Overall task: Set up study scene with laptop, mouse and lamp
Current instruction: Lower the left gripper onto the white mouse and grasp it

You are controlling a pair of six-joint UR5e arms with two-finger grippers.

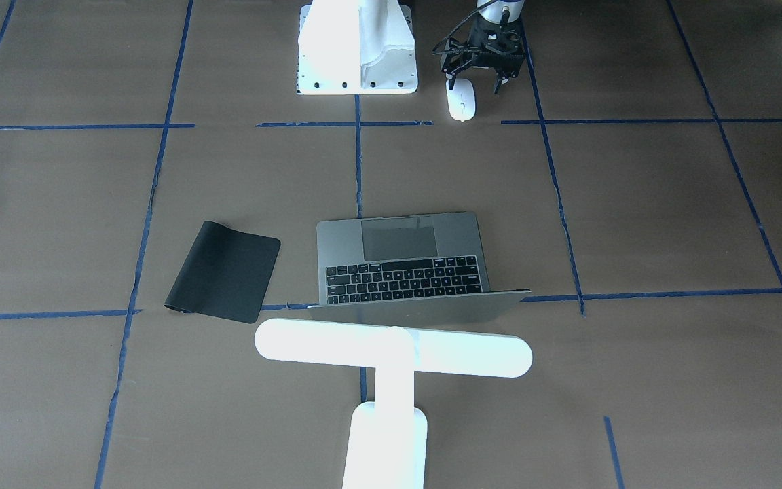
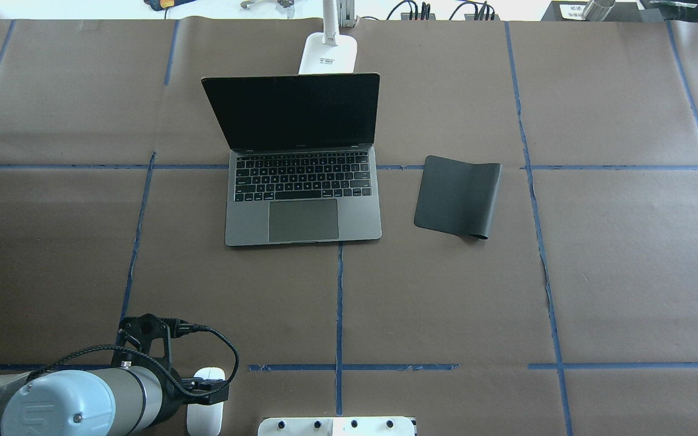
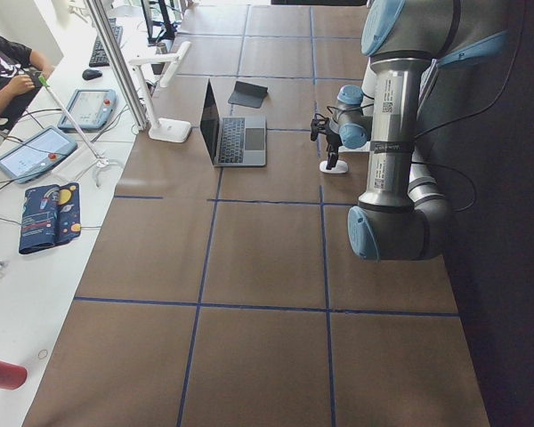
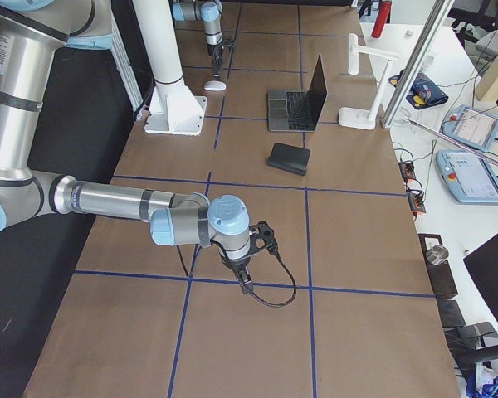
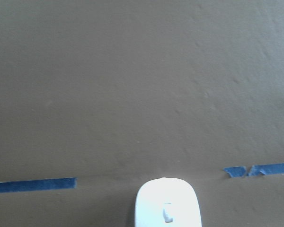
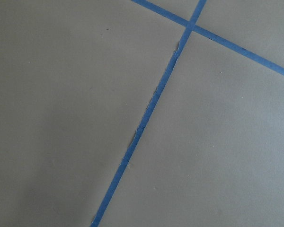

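Left gripper (image 1: 475,83) — spread wide, close by the mouse (image 1: 460,100) — should be centred over it and lowered squarely before being closed.

Overhead and front cameras look down from opposite sides, sharing the laptop (image 2: 303,200); wrist cameras hug the surface (image 5: 132,94).
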